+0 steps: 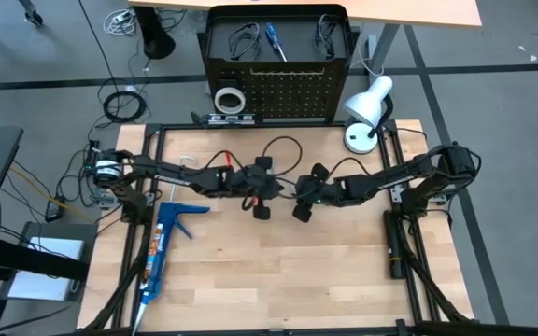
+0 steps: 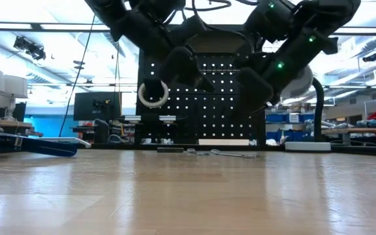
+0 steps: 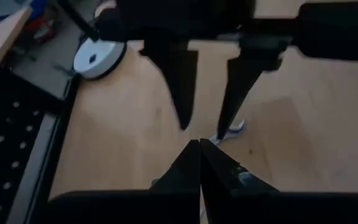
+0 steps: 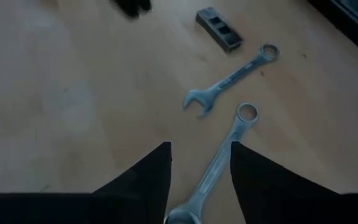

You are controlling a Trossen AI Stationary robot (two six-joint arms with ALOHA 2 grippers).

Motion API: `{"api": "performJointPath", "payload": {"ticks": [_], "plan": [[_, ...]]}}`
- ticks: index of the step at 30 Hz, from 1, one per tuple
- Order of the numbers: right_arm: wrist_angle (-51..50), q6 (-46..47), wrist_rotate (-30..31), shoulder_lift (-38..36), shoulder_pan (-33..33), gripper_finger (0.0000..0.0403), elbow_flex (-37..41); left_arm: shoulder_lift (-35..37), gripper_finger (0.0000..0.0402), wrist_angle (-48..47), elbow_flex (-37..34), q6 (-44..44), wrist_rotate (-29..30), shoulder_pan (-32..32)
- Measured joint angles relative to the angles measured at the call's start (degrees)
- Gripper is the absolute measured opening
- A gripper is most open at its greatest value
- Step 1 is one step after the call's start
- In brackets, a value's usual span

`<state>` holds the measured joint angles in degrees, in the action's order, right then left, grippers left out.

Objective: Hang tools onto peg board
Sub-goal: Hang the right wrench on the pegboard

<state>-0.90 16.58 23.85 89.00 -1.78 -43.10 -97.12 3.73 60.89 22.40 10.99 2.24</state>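
The right claw (image 4: 199, 180) hangs over the middle of the table with its fingers spread, and a silver wrench (image 4: 219, 158) lies on the wood running straight through the gap between them. Can't see either finger actually touching it. A second, shorter wrench (image 4: 229, 79) lies just beside it, apart from it, and a little grey block (image 4: 219, 29) sits a bit past that one.

The left claw (image 3: 199, 165) is facing it from the other side, close by, fingers pressed together with nothing in them.

Further out, the peg board (image 1: 278, 89) stands upright at the far edge of the table, with a white tape ring (image 1: 228, 98) hanging on its left part. A white desk lamp (image 1: 366, 112) sits right of the board, and a blue caulking gun (image 1: 162, 247) lies on the left side of the table.
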Motion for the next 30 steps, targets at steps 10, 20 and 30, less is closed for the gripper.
{"api": "performJointPath", "payload": {"ticks": [10, 20, 30], "plan": [[3.51, -5.13, -0.74, -0.01, 3.31, 0.0192, 0.60, 4.04, 0.0003, 18.53, -15.37, -1.67, 6.06, -0.78], [11.47, -7.81, -6.13, 6.94, 12.20, 0.0190, 0.19, 9.19, 0.0003, 24.13, -23.51, -6.03, 8.07, -0.24], [16.31, -7.13, -11.12, 14.78, 14.18, 0.0190, -0.05, 10.29, 0.0003, 24.23, -29.08, -10.95, 9.83, -0.29]]}}
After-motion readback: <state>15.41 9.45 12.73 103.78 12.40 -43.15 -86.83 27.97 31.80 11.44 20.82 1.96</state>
